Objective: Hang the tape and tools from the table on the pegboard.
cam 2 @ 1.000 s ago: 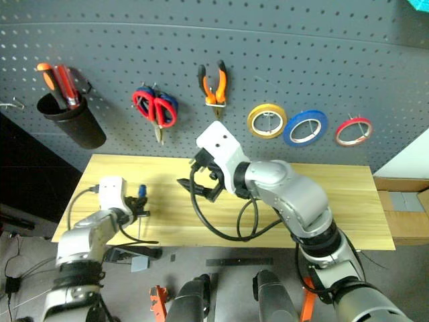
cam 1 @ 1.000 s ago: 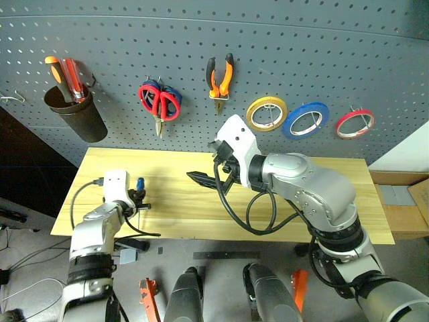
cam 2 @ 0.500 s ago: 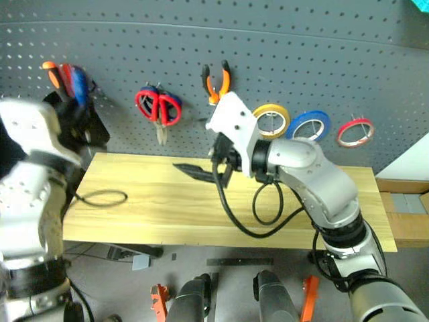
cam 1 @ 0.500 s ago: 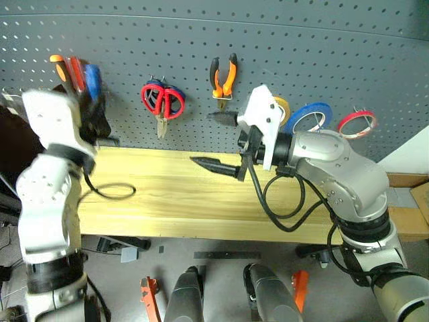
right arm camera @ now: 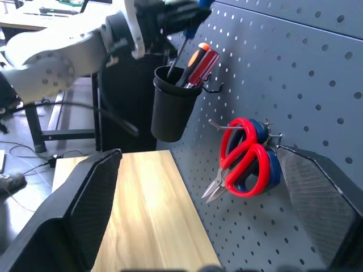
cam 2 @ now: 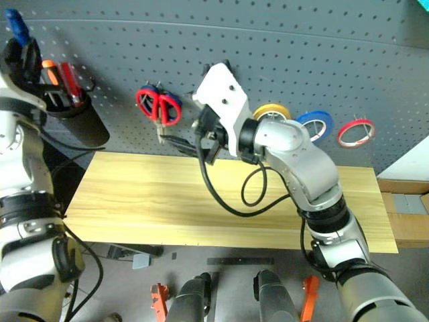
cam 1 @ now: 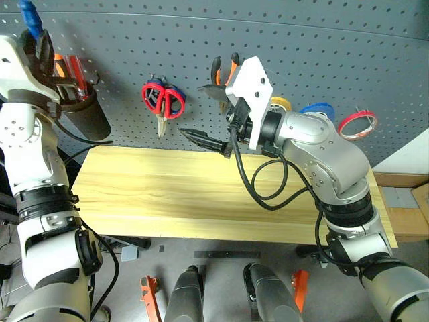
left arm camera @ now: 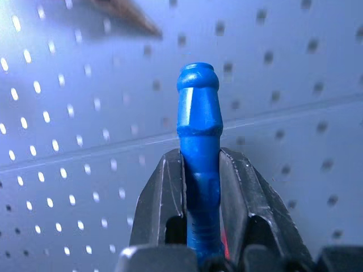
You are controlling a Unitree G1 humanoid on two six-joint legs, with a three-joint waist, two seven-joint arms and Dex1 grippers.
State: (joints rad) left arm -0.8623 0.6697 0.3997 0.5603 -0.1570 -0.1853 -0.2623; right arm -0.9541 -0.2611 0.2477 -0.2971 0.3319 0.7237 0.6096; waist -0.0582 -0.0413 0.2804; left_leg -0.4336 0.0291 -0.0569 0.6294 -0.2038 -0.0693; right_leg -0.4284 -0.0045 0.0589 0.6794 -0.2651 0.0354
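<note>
Left wrist view shows the left gripper (left arm camera: 201, 187) with its two black fingers squeezed tight on the small blue-handled screwdriver (left arm camera: 198, 147), so the tool cannot slip while it is carried. Seen from the head, that gripper is up at about ten o'clock, right above the black plastic cup (cam 1: 84, 114) that hangs on the wide dark grey pegboard with rows of little holes (cam 1: 301, 40). I think the screwdriver is held handle-up so its thin metal end can drop into the cup, next to the orange-handled screwdriver (right arm camera: 191, 62) and the red-handled screwdriver (right arm camera: 202, 67) that stand inside. The right gripper (right arm camera: 198, 209) waits near the middle with its fingers spread very wide and nothing between them. At about nine o'clock of it hang the red-handled scissors (right arm camera: 243, 161), on top of the blue-handled scissors (right arm camera: 271, 170). The orange-and-black-handled pliers (cam 1: 224, 67) hang at twelve o'clock, partly hidden behind the right arm. The yellow tape roll (cam 2: 268, 111) and blue tape roll (cam 2: 315, 121) are partly hidden too, while the thin red ring of tape (cam 2: 354, 132) shows whole at three o'clock. The long light wood table (cam 1: 167, 201) has no tools left that I can see. The screwdriver's tip is hard to make out.
</note>
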